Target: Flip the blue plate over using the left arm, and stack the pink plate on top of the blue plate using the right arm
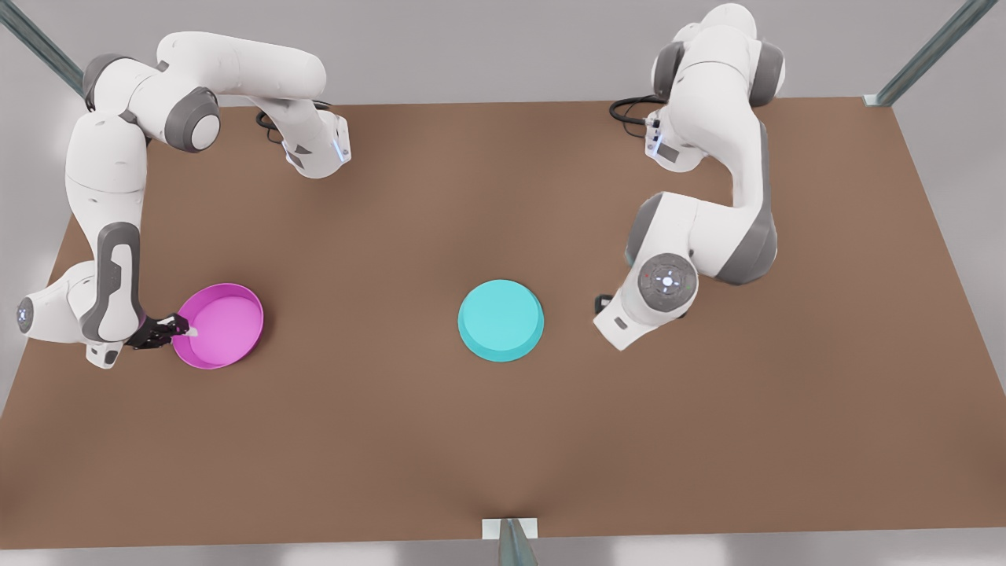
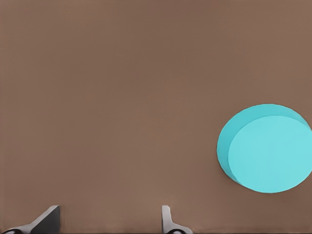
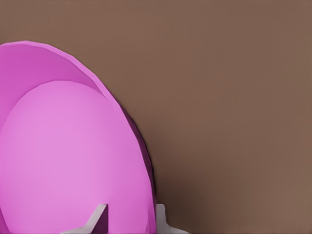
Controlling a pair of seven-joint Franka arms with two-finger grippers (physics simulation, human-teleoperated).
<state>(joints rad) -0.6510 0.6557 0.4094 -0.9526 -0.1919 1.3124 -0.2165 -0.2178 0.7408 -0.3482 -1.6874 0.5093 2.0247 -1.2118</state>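
The blue plate lies at the table's middle with its flat bottom up. In the left wrist view the blue plate lies off to one side of my left gripper, which hangs open over bare table with nothing between its fingers. The left arm stands at the front view's right, close beside that plate. At the front view's left, the pink plate faces hollow side up. My right gripper is shut on its rim, one finger inside the pink plate and the other outside.
The brown table stretches wide between the two plates and in front of them. Metal frame posts stand at the table's front edge and at its back corners. Both arm bases sit along the back edge.
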